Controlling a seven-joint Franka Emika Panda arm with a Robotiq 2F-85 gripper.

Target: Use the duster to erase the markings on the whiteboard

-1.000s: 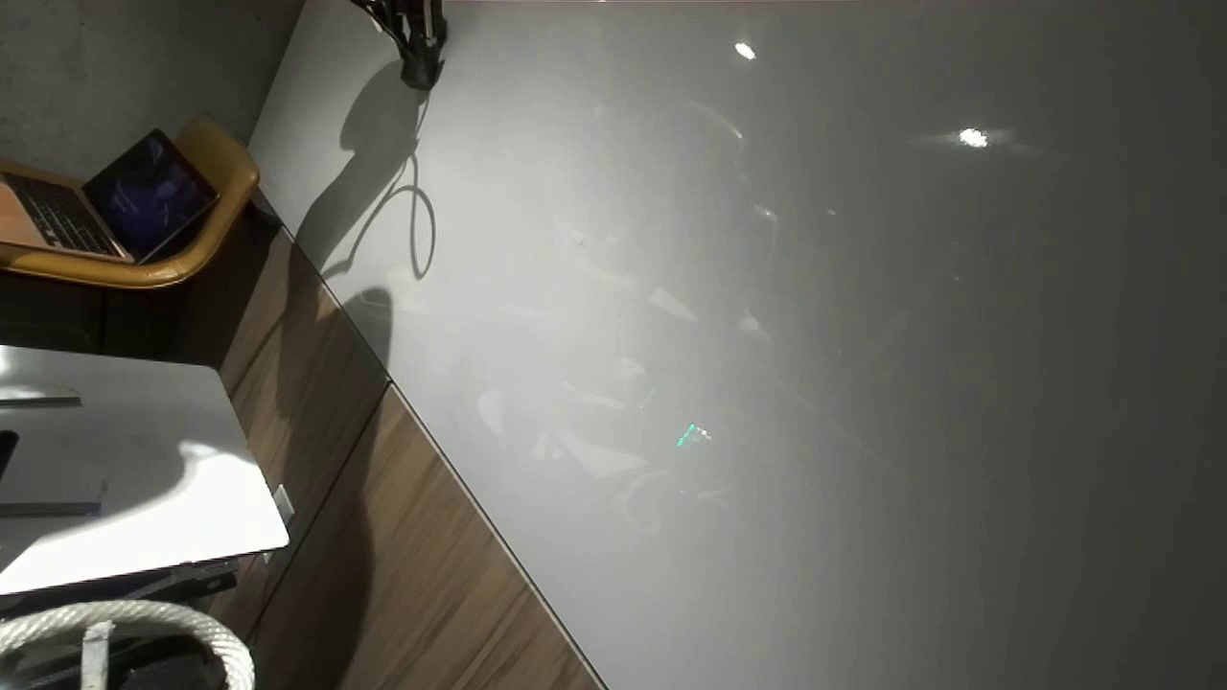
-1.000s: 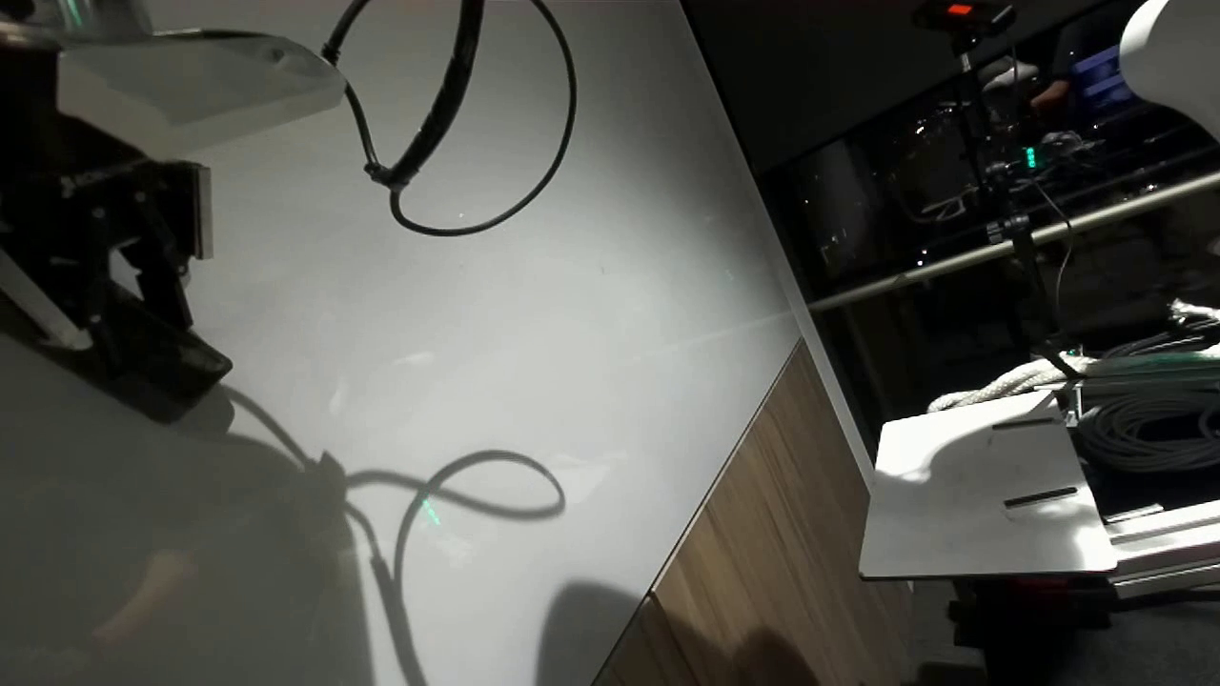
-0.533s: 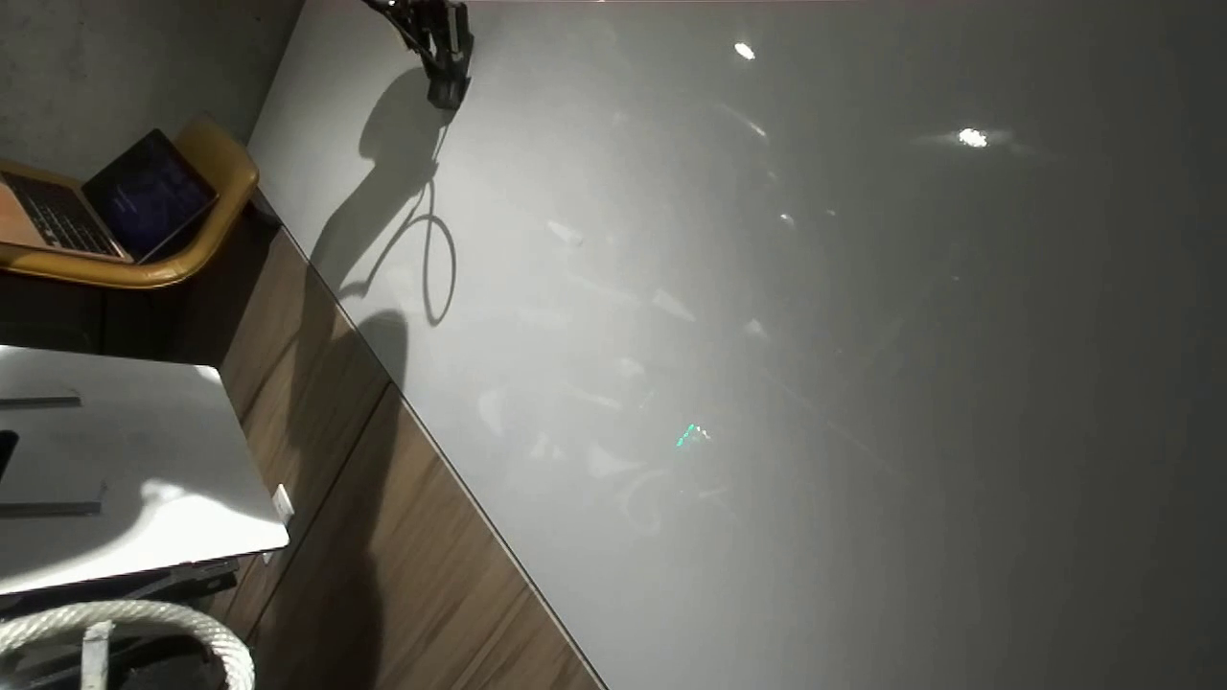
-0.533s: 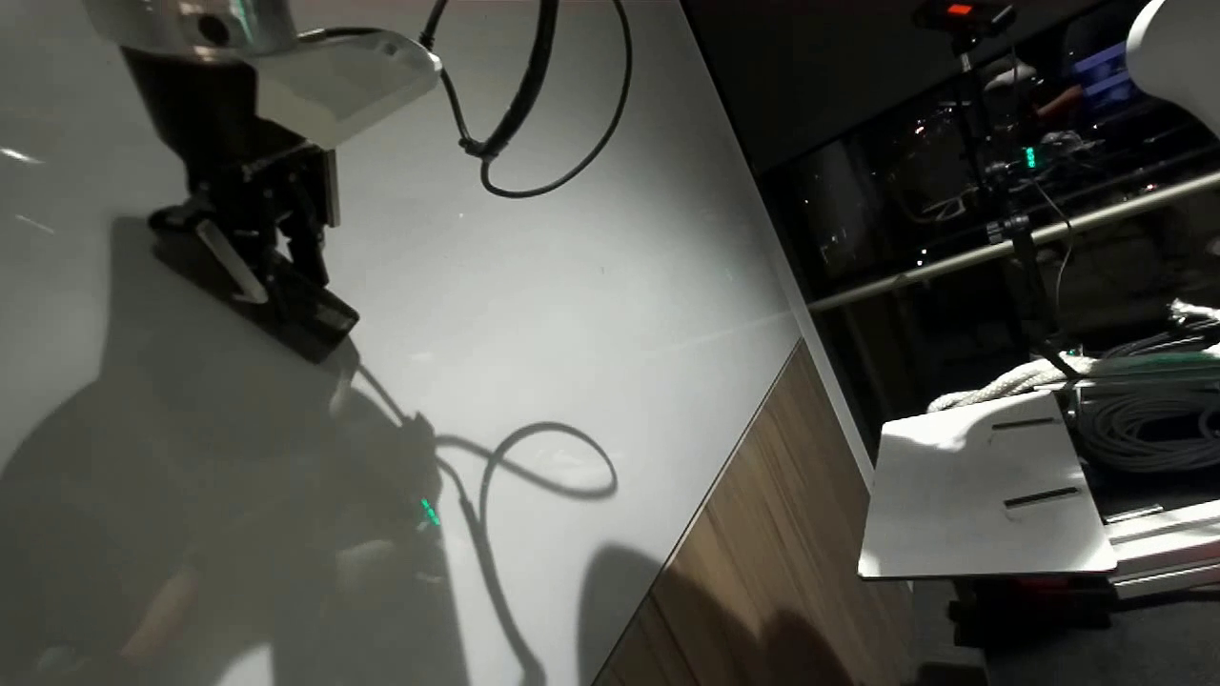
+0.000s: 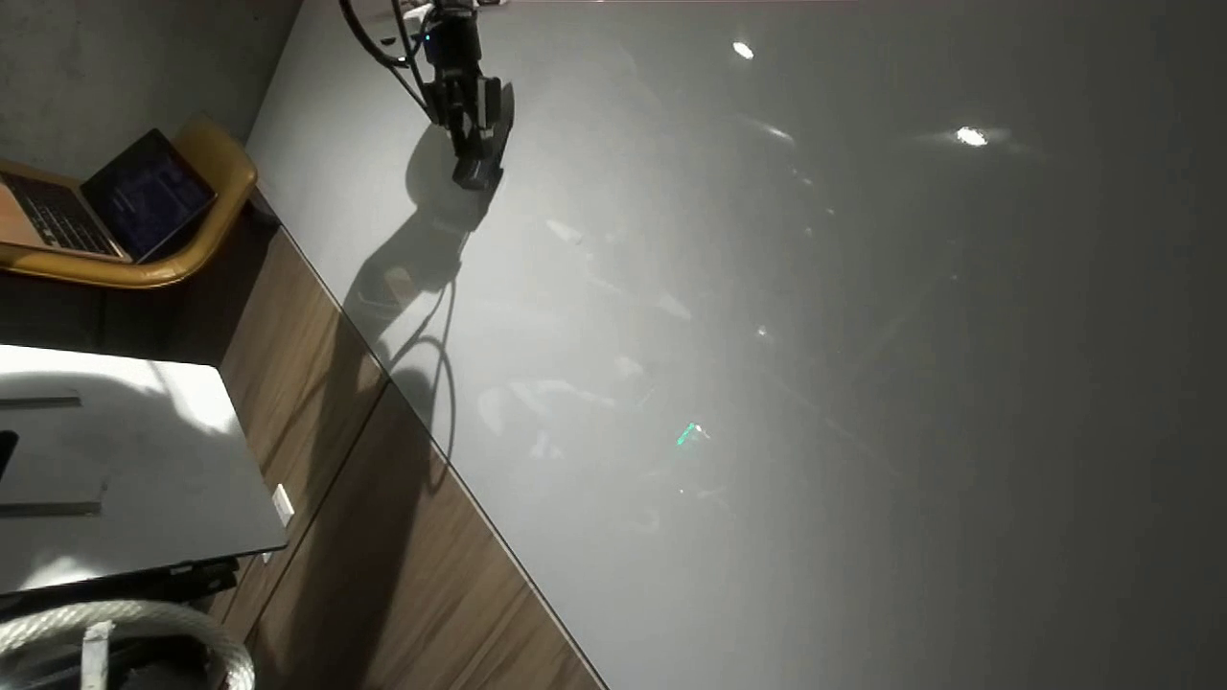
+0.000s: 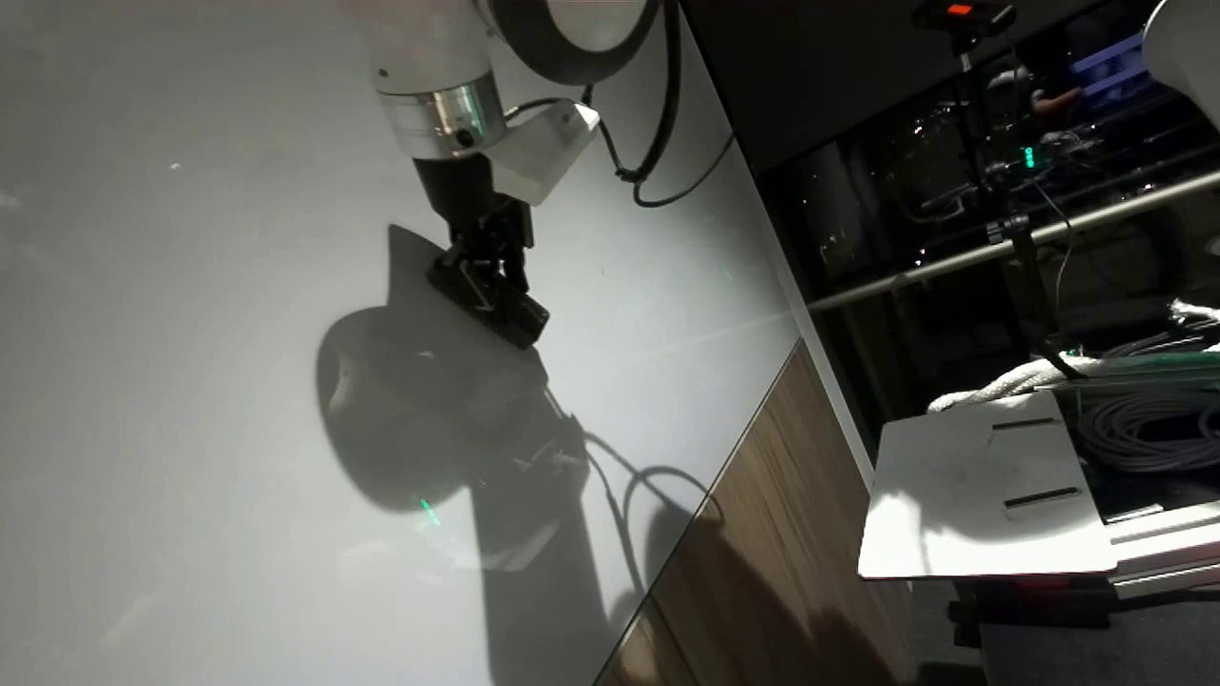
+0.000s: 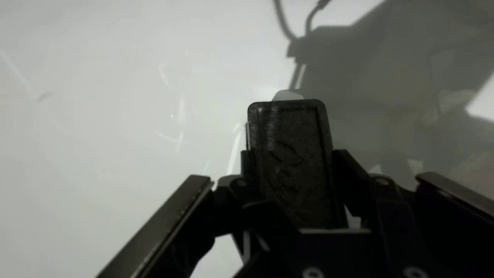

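Note:
The glossy whiteboard [image 5: 863, 402] fills much of both exterior views and lies behind everything in the wrist view. My gripper [image 7: 293, 170] is shut on the duster [image 7: 291, 127], a dark grey block with its long sides between the fingers. In an exterior view the duster [image 6: 519, 319] is tilted close over the board and meets its own shadow; whether it touches cannot be told. Of the markings, only a short faint dark stroke [image 7: 45, 95] stands out, left of the duster in the wrist view. Glare and shadow blur the rest.
Wood panels [image 5: 460, 575] border the board. A laptop [image 5: 144, 201] rests on an orange chair [image 5: 216, 163]. A small white tabletop [image 6: 982, 486] stands beside a thick rope [image 6: 1001, 386]. A cable [image 6: 667, 105] loops off the arm, and a camera stand [image 6: 1010, 200] rises behind.
The arm has carried the duster across the board: rightward in an exterior view, downward and to the right in another. More of the arm shows, and its shadow has shifted along. The grip is unchanged.

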